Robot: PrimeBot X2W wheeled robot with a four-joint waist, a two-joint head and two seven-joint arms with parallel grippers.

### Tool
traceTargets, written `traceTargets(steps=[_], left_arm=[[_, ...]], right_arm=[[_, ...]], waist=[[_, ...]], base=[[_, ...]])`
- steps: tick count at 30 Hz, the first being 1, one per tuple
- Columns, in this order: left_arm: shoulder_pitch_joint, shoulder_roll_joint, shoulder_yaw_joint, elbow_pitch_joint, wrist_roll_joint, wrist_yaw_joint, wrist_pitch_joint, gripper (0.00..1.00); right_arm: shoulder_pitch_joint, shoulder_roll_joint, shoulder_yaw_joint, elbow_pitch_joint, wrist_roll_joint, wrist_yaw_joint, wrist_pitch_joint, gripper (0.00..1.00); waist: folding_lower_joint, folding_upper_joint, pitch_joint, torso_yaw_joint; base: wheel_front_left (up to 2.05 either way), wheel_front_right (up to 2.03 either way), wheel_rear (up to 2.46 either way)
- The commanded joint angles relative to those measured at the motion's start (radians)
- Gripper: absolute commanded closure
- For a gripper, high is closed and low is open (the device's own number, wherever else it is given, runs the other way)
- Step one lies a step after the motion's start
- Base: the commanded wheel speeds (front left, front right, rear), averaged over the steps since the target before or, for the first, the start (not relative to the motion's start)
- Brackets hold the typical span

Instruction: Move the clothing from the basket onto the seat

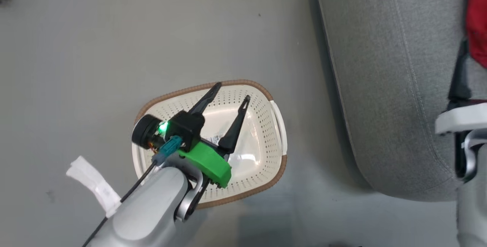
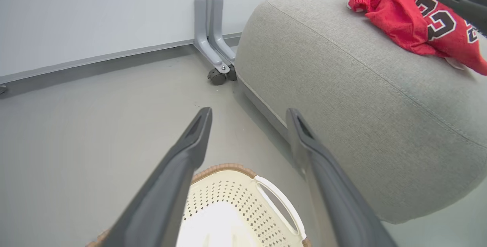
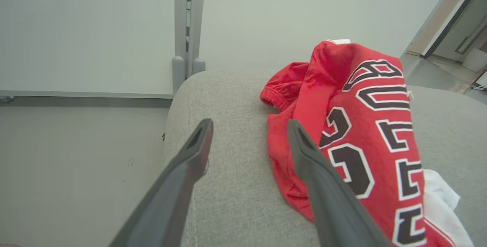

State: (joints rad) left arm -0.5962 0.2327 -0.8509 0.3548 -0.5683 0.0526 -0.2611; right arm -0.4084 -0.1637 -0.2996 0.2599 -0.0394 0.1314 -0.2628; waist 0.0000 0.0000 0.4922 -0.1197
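- You have the jersey [image 3: 342, 125] lying crumpled on top of the seat [image 3: 236, 186], its black-and-white numerals facing up and a bit of white fabric at one edge.
- Your right gripper [image 3: 250, 123] hangs over the seat with its fingers spread wide and nothing between them. One finger sits just beside the jersey's edge, and you cannot tell whether it touches the cloth.
- Your left gripper [image 1: 232, 91] is off the seat, above the basket [image 1: 262, 140]. It is spread just as wide and holds nothing.
- The basket stands on the floor [image 1: 114, 49] just beside the seat's rounded side, not touching it, with one white handle [image 1: 279, 121] turned toward the seat.
- You can see a label [image 1: 215, 139] in the basket's base.
- A grey stand [image 2: 213, 30] on casters sits near the seat's far corner, against the wall.
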Motion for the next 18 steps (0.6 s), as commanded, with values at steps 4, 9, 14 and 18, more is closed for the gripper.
traceTargets(steps=[4, 9, 14, 18], left_arm=[[0.148, -0.027, 0.146, -0.045, 0.048, 0.065, -0.004, 0.00], [0.300, -0.083, 0.343, -0.122, 0.106, 0.079, -0.005, 0.00], [0.456, -0.134, 0.526, -0.197, 0.200, 0.057, -0.003, 0.00], [0.555, -0.165, 0.621, -0.226, 0.247, 0.020, -0.003, 0.00]], right_arm=[[0.127, 0.014, 0.207, -0.031, 0.087, -0.001, -0.003, 0.00], [0.216, 0.026, 0.350, -0.030, 0.171, -0.001, -0.003, 0.00], [0.282, 0.045, 0.436, -0.012, 0.221, -0.001, -0.003, 0.00], [0.326, 0.060, 0.464, -0.003, 0.243, -0.001, -0.003, 0.00]], waist=[[0.0000, 0.0000, -0.220, 0.040], [0.0000, 0.0000, -0.327, 0.090], [0.0000, 0.0000, -0.421, 0.136], [0.0000, 0.0000, -0.481, 0.165]], base=[[0.00, 0.00, 0.00], [0.00, 0.00, 0.00], [0.00, 0.00, 0.00], [0.00, 0.00, 0.00]])
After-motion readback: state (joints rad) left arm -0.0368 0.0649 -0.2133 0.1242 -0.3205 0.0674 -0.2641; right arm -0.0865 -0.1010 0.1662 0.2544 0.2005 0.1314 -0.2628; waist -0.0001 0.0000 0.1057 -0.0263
